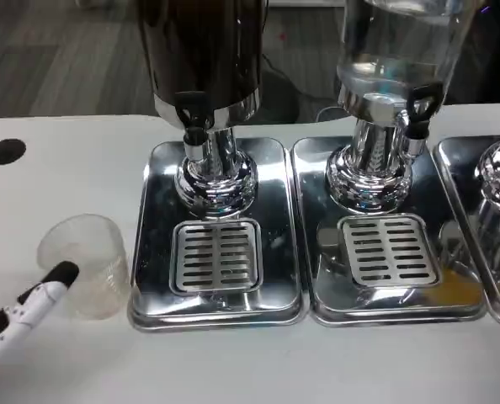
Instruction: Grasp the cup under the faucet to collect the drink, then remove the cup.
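White table [65, 168] fills the foreground, with grey floor behind it. At far left sits a black dot [6, 151] on the tabletop. Below it, the left hand [18, 313] reaches in from the lower left corner; one white finger with a black tip [58, 276] shows in front of the cup [86, 265], but the hand is still open and approaching it, and the other finger's black tip shows at the left edge. That clear plastic cup stands upright on the table, just left of the first tray [153, 252] and not under any faucet. On this chrome tray rise a slotted grate [216, 257] and the dark dispenser [204, 50] with its black faucet [193, 114]. Next right, a second tray [305, 219] carries a clear dispenser [397, 42]. A third tray [460, 160] shows at the right edge.
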`<action>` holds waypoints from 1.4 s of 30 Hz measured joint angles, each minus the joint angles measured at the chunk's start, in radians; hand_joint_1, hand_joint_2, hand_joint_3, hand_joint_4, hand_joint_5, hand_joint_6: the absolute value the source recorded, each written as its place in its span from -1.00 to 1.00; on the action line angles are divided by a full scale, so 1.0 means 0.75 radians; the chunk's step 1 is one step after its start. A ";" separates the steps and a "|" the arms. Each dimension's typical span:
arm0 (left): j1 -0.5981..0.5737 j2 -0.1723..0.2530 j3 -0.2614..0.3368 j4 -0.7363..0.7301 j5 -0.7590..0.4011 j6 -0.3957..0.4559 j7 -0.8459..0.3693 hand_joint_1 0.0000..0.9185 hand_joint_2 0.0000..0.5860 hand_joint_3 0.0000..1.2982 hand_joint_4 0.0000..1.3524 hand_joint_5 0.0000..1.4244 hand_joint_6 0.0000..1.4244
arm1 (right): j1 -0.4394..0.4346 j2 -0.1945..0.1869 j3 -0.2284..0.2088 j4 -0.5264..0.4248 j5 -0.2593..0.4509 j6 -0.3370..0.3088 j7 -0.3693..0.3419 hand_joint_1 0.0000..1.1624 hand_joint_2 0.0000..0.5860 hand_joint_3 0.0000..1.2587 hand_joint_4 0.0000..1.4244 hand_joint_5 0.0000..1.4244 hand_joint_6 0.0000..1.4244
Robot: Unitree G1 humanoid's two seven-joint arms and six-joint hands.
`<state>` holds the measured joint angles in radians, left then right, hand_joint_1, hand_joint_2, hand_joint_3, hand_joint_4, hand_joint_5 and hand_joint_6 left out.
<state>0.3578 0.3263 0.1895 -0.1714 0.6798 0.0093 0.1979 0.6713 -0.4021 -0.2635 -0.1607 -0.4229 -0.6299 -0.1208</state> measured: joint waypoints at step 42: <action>-0.287 0.186 -0.369 0.140 0.213 0.282 -0.088 -0.30 -0.77 -0.59 -0.53 -0.30 -0.21 | -0.083 -0.003 -0.003 0.092 0.049 -0.043 0.052 -0.47 0.63 -0.70 -1.00 -1.00 -1.00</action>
<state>0.1428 0.4660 -0.0870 -0.0663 0.8393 0.2212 0.1316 0.6093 -0.4045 -0.2660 -0.0915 -0.3859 -0.6623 -0.0815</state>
